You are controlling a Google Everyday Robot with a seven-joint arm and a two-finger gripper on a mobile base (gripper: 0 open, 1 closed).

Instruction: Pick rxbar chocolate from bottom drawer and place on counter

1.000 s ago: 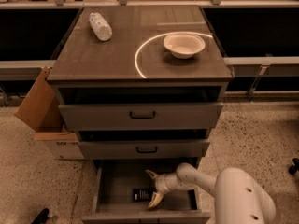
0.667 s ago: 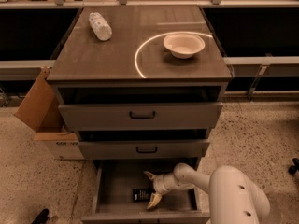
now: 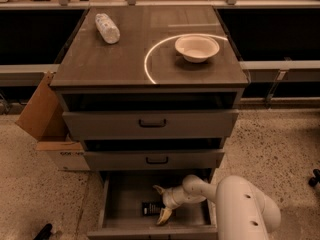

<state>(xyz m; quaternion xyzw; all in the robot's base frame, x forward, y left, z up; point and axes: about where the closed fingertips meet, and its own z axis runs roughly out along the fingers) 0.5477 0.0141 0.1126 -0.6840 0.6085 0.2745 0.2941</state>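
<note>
Delta vs a second ago: arm body has slid a bit toward 9 o'clock. Wrist and gripper are barely changed, and the bar hasn't moved.

Scene, big to small:
- counter: bare in the middle, curved light glare across it. Two upper drawers below it are partly open.
- bottom drawer: pulled out, interior visible.
- arm: enters from 4 o'clock and reaches into the drawer over its right side.
- cardboard box: on the floor at 9 o'clock of the cabinet.
- bowl: on the counter, toward 1 o'clock.
- white packet: on the counter, toward 11 o'clock, well apart from the bowl.
- gripper: inside the drawer, low over the floor, pointing toward 9 o'clock. Fingers are spread apart, one tip toward 12 and one toward 6, with nothing between them yet.
- rxbar chocolate: flat on the drawer floor near the front, just beside the gripper at about 8 o'clock.

Key relation: the bar's right end sits at or under the mouth of the jaws. Its long axis looks to run roughly 9-to-3, in line with the approach, though part of it is hidden, so that's a guess. My read is that a short advance toward 8–9 o'clock and down would bracket it across the short side before closing. Risk: the lower finger could push the bar into the front wall.
</note>
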